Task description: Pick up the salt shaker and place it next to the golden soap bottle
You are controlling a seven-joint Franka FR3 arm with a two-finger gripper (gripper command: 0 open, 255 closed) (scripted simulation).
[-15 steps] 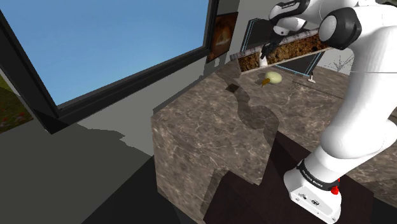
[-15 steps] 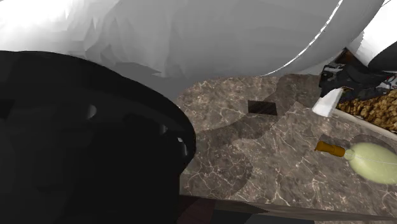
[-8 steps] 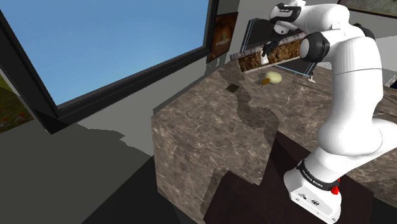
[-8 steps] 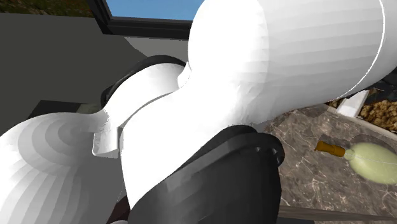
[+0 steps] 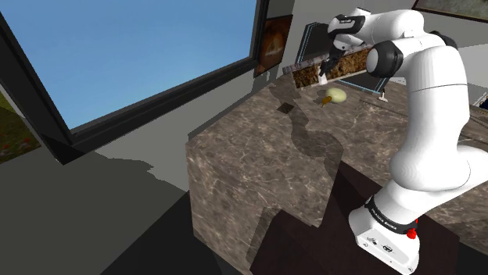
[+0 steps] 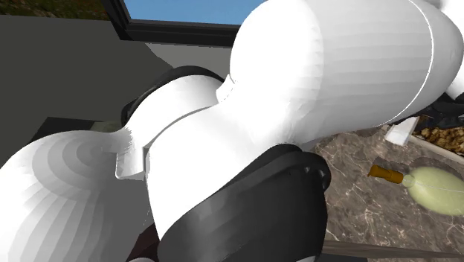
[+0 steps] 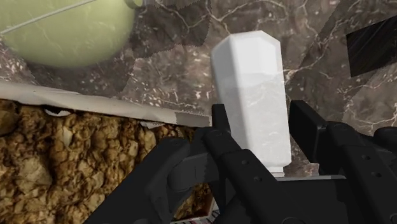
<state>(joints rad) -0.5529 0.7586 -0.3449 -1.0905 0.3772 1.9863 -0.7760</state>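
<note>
- The stand [image 5: 387,234] sits at the shoulder view's lower right, at the near end of a brown marbled counter [image 5: 258,164].
- The white arm [image 5: 434,117] rises from the stand and bends over toward the counter's far end. In the second exterior view its white shell and a dark joint loom closest to the camera.
- A dark square patch [image 5: 288,107] lies on the counter past its middle, nearer than the bottle.
- The bottle [image 5: 336,95] lies on its side on the counter. Its body is pale yellow-green, and its brown-gold neck points to the shoulder view's left.
- The gripper [image 7: 261,118] hangs just above and beyond the bottle. In the wrist view its fingers [image 7: 304,127] pinch the white shaker [image 7: 249,83], one pressed against each flank.
- The shaker's faceted end points away from the hand, toward the counter. I cannot tell whether that end touches the surface.
- The shaker is near the bottle but apart from it, between the bottle and the tray.
- The tray [image 7: 95,103] has a white rim and holds brown crumbly stuff. It stands just beyond the shaker at the counter's far edge.
- A large window [image 5: 141,55] showing blue fills the shoulder view's upper left.
</note>
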